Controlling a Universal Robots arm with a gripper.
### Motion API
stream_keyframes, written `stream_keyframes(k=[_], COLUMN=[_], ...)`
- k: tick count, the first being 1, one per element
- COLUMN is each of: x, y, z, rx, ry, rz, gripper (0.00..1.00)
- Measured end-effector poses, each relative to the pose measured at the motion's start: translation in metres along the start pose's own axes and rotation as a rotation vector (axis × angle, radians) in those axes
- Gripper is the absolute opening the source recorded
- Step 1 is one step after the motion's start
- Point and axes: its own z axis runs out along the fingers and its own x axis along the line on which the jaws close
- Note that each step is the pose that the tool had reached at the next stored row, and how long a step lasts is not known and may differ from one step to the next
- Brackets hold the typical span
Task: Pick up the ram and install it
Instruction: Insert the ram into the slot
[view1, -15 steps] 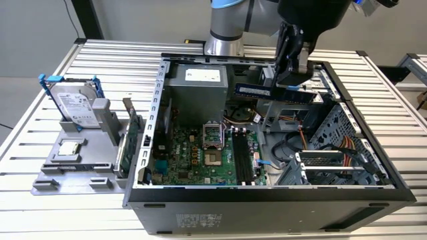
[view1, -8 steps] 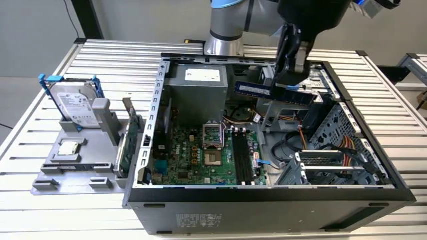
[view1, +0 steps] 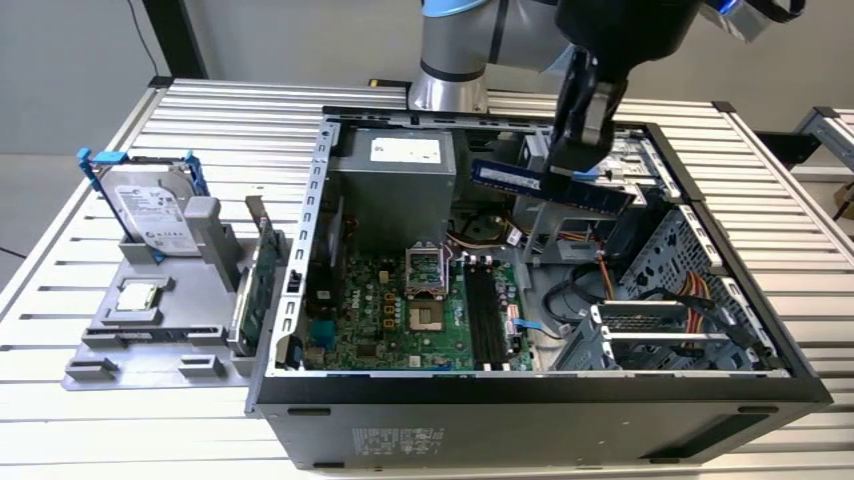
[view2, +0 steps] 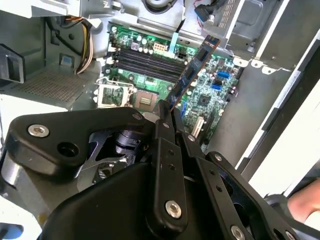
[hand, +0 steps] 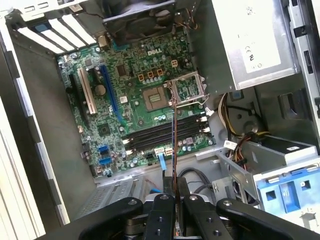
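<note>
The ram (view1: 534, 183) is a long blue stick, held level above the open computer case, over its far right part in the exterior view. My gripper (view1: 577, 168) is shut on it from above. In the second wrist view the ram (view2: 196, 67) sticks out from between the black fingers (view2: 163, 131) toward the motherboard. The first wrist view has the ram (hand: 174, 145) edge-on as a thin line, and it crosses the dark memory slots (hand: 162, 134) below. Those memory slots (view1: 487, 318) lie near the case's front, well below and nearer than the stick.
The case (view1: 534, 395) holds a green motherboard (view1: 387, 320), an open processor socket (view1: 424, 270), a power supply (view1: 400, 170) and a drive cage (view1: 667, 320) with cables. A grey fixture (view1: 147, 345) on the exterior view's left carries a hard drive (view1: 147, 215), a silver chip (view1: 138, 297) and a green card (view1: 263, 265). A hand (view2: 305, 205) is nearby.
</note>
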Motion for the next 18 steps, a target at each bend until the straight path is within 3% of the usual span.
stream_keyframes(k=[18], x=[0.0000], y=[0.0000], z=[0.0001], rx=[0.0027], ry=[-0.0011], rz=[0.177], gripper=[0.00])
